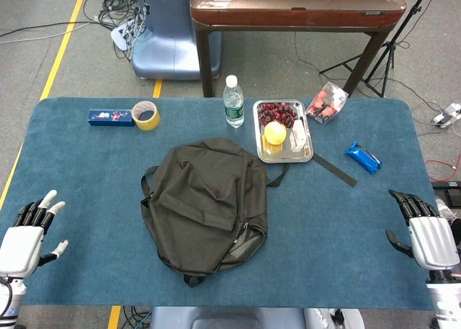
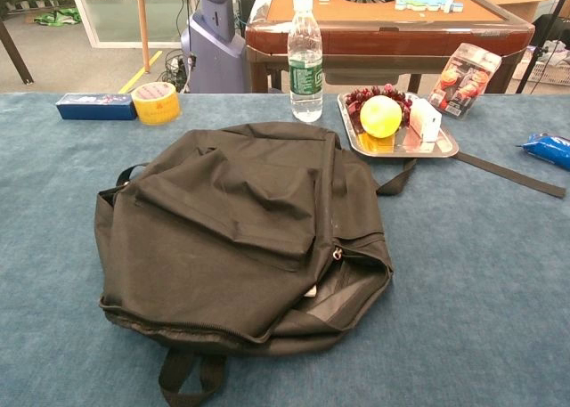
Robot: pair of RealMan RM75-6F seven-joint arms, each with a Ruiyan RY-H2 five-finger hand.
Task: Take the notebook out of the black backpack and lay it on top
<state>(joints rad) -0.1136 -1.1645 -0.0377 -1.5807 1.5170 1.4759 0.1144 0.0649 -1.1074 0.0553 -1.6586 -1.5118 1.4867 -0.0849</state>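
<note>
Black backpack lies flat mid-table, zipper mouth gaping toward us (handy for reaching in). We glimpse a pale edge inside, probably the notebook. Left hand and right hand rest apart, fingers spread, empty.

The backpack lies flat mid-table, its zip gaping at the near right corner. Bare blue cloth runs on both sides of it, so the left hand and right hand each have an unblocked reach inward. Behind the bag the way is crowded: a water bottle stands upright (easy to knock), a metal tray sits just beside the bag's far right corner, and a loose strap trails rightward. Tape roll and blue box sit side by side, far left.
</note>
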